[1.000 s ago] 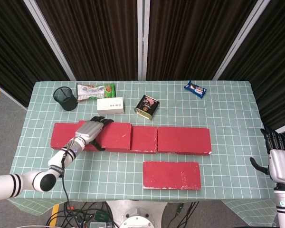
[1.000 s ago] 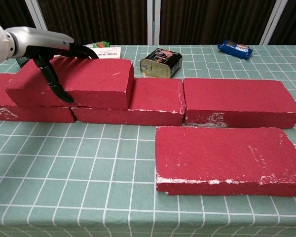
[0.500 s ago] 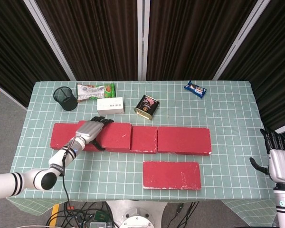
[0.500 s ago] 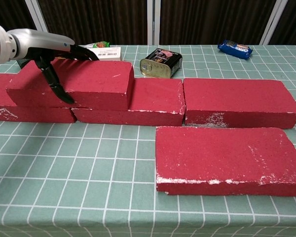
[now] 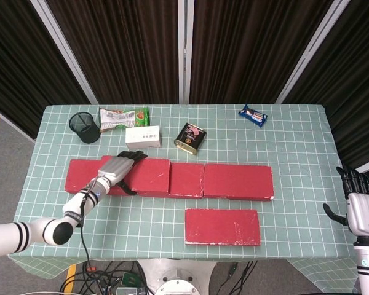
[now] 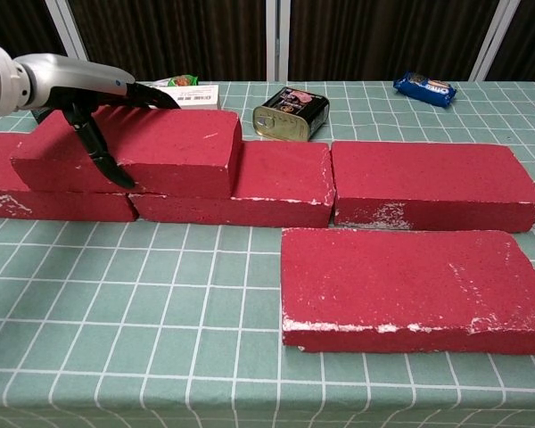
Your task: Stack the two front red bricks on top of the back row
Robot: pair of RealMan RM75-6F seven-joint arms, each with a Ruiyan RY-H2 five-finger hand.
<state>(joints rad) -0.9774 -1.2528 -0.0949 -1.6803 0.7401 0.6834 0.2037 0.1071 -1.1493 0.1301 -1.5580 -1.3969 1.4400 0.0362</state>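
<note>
The left hand is gripping the stacked red rectangular brick, which is lying on the left end of the back row of red bricks. The remaining flat red brick is lying on the green gridded table, long axis left-right, nearer the right hand, which is hanging off the table edge, fingers spread and grasping nothing.

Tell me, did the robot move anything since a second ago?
Almost nothing changed. The left hand still grips the stacked brick on top of the back row, with no clear shift. The front brick stays flat on the table, and the right hand stays off by the table's edge.
</note>
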